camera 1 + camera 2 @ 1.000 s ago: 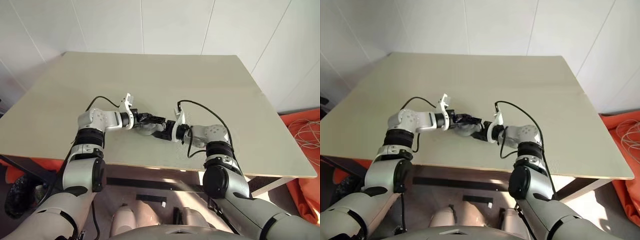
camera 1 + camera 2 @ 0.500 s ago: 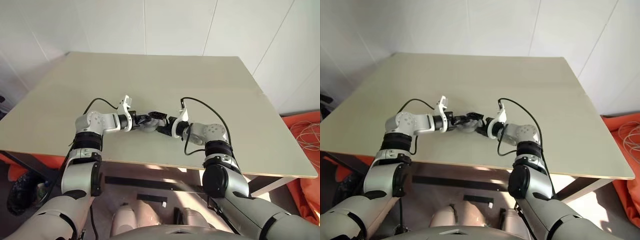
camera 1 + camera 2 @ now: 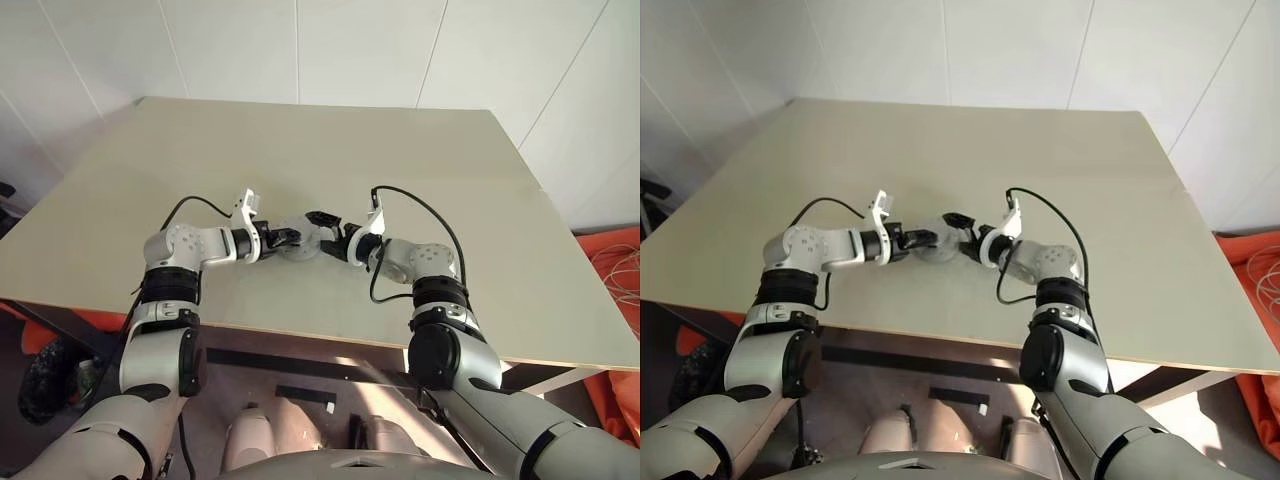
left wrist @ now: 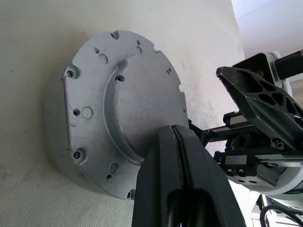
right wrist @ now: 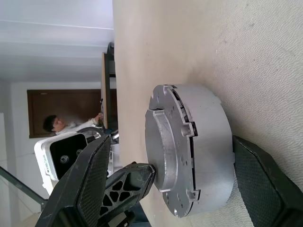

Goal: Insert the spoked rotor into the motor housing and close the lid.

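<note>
The motor housing (image 5: 199,151) sits on the pale counter (image 3: 400,160), near its front edge and between the two arms. It reads as a short silver-grey metal drum, and the lid (image 4: 118,104) is already seated on top of it: a flat round cover with a raised central step, small screw holes around its rim and notches along the edge. The rotor cannot be made out.

The left end effector (image 4: 176,156) has its two black fingers pressed together, the tips reaching in over the lid's face to its raised central step; it holds nothing between them.

The right end effector (image 5: 180,175) is spread wide, one finger (image 5: 92,175) to each side of the housing, straddling the drum without clearly touching it.

A person (image 5: 59,125) is visible far off in the room beyond the counter.
</note>
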